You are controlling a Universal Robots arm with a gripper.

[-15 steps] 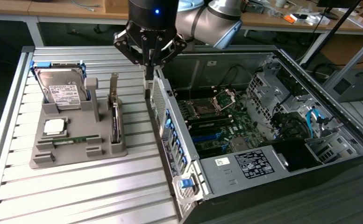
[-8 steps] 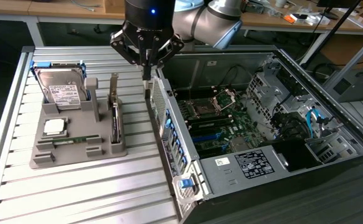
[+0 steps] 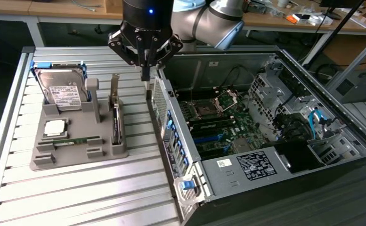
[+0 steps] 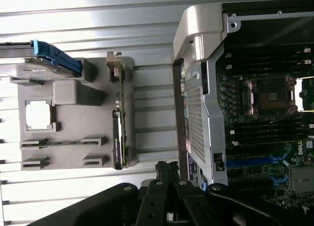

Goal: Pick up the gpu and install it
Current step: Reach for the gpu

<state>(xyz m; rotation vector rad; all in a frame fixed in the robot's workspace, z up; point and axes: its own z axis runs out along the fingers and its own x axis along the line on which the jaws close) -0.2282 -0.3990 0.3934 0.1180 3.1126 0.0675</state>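
Slatted table (image 3: 76,188), gripper (image 3: 146,81) closed and empty, near gpu (image 3: 115,117)

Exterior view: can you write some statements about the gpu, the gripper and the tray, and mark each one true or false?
1. The gpu stands on edge in the tray. True.
2. The gripper holds the gpu. False: it is shut and empty, between the tray and the case.
3. The hard drive sits inside the case. False: it stands in the tray.
4. The case is open. True.
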